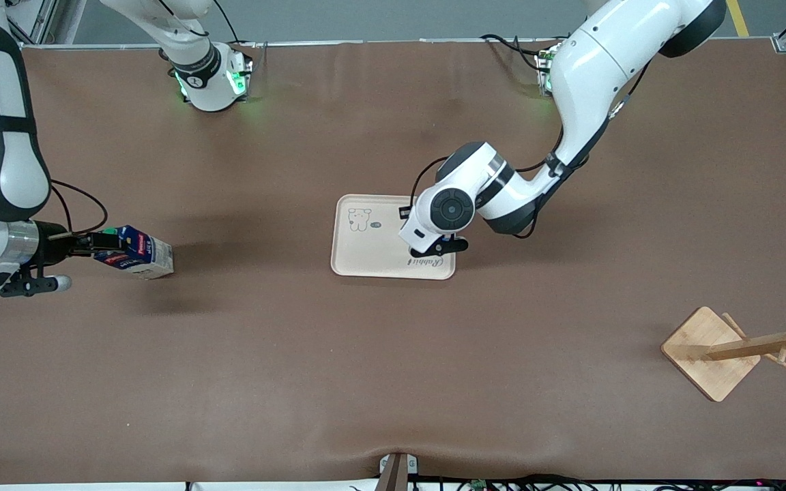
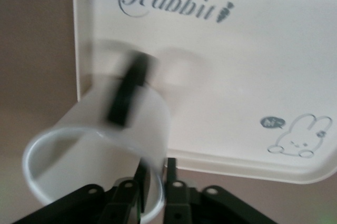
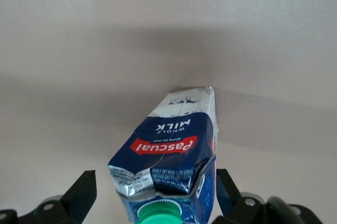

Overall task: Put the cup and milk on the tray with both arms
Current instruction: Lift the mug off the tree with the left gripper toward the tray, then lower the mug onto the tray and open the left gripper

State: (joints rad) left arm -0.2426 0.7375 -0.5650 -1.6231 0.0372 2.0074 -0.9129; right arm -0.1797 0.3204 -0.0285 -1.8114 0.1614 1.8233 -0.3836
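The beige tray [image 1: 366,252] lies mid-table. My left gripper [image 1: 427,255] hangs over the tray's corner near the "Rabbit" script; the cup is hidden under the hand in the front view. In the left wrist view my left gripper [image 2: 156,179] is shut on the rim of the white cup [image 2: 100,150], its black handle up, over the edge of the tray [image 2: 253,77]. The blue milk carton [image 1: 135,252] stands upright toward the right arm's end, green cap facing my right gripper [image 1: 96,242]. My right gripper [image 3: 155,182] is open around the milk carton's top [image 3: 168,150].
A wooden rack with pegs on a square base [image 1: 710,351] stands toward the left arm's end, nearer the front camera than the tray. Brown tabletop [image 1: 393,375] spreads around the tray. The arms' bases sit along the table's edge farthest from the front camera.
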